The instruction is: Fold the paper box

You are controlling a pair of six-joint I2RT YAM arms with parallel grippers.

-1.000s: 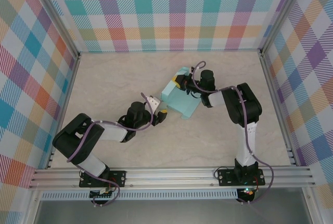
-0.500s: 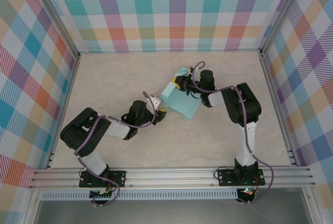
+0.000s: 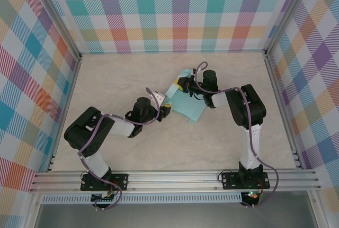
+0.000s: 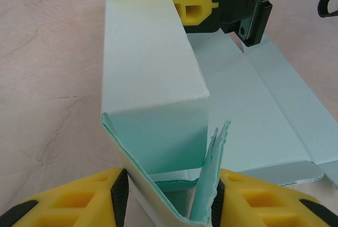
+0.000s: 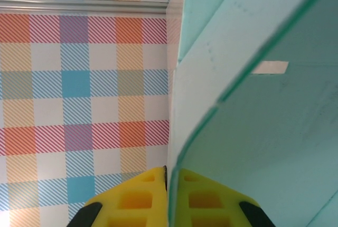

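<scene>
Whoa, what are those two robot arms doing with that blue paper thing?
They are folding a box on the table. It is only half made: one side is folded up, and the rest lies flat. The left gripper squeezes the near end, with a finger on each side of the folded card. The right gripper pinches a thin card edge at the far end.

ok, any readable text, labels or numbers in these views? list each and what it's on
No readable text.
Box: plain aqua card, no print in the top or wrist views.
White patch on the card, right wrist view: blank.
White piece on the left arm, top view: too small to tell if it carries text.
</scene>
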